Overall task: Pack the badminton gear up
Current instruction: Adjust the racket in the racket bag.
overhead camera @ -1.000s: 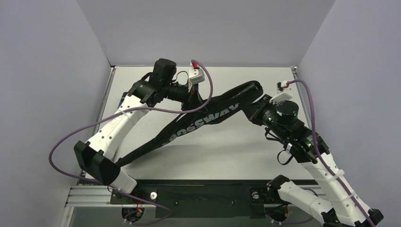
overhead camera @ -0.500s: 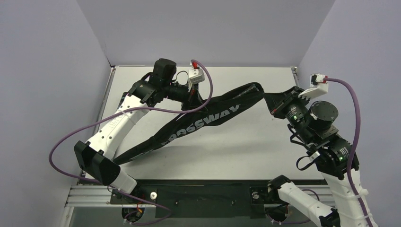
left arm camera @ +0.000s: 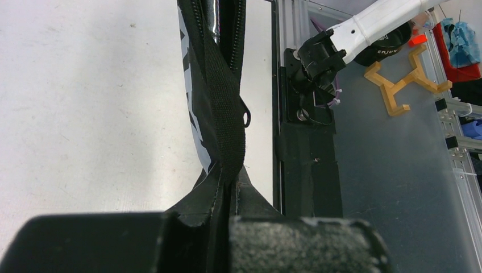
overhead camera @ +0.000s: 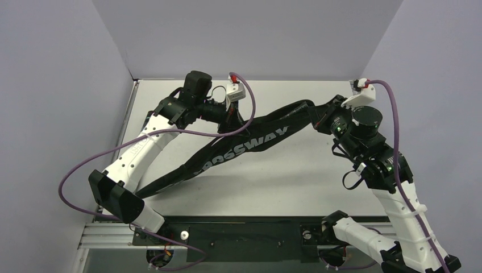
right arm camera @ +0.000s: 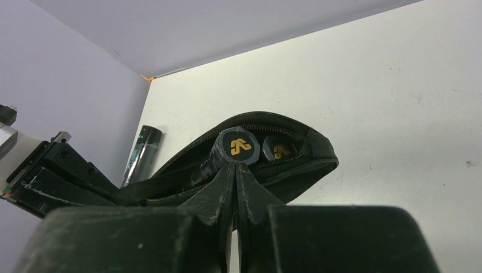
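Note:
The black CROSSWAY racket bag [overhead camera: 244, 148] lies stretched diagonally across the table. My left gripper [overhead camera: 232, 118] is shut on its black webbing strap [left arm camera: 224, 114], which runs into the jaws [left arm camera: 228, 207]. My right gripper [overhead camera: 323, 116] is shut at the bag's open narrow end [right arm camera: 307, 153], and its tips [right arm camera: 236, 170] touch the end cap of a racket handle [right arm camera: 239, 147]. A second handle cap [right arm camera: 279, 149] sits beside it inside the opening. The black tube with teal print [right arm camera: 142, 158] lies on the table behind the bag. No shuttlecocks are in view.
Grey walls close the table on the left, back and right. The black base rail [left arm camera: 307, 170] runs along the near table edge, with the right arm's base [left arm camera: 364, 28] on it. An orange bracket [left arm camera: 398, 85] lies on the floor beyond.
My right gripper swung out to the right, away from the bag's end, then came back against it. The left arm and strap have held still.

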Controlling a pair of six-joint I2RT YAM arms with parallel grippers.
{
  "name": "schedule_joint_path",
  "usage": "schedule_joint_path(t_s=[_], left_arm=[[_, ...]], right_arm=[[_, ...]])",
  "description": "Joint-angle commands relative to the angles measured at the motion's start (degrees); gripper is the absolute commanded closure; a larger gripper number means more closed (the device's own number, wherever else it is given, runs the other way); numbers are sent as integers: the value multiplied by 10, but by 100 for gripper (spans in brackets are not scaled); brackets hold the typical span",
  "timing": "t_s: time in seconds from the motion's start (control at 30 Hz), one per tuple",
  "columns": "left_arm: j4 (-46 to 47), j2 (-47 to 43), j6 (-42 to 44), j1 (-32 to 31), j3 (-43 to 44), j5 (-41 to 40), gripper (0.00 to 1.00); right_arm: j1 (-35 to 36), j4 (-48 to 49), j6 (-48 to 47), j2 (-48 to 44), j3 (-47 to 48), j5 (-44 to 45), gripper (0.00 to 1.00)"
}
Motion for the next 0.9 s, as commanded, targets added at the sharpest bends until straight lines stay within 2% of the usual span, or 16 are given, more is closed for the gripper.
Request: schedule_joint_path(t_s=[0.0, 0.27, 0.5, 0.87], left_arm=[[29, -31, 4, -2, 6, 39, 100], [21, -36, 12, -2, -1, 40, 100], [24, -37, 9, -2, -2, 39, 100], [33, -36, 4, -1, 1, 38, 100]], right_arm=[[-5, 42, -11, 7, 2, 19, 100], [-17, 58, -8, 1, 3, 37, 100], [-21, 73, 6, 23, -3, 8, 100], [29, 89, 59, 1, -73, 5, 100]])
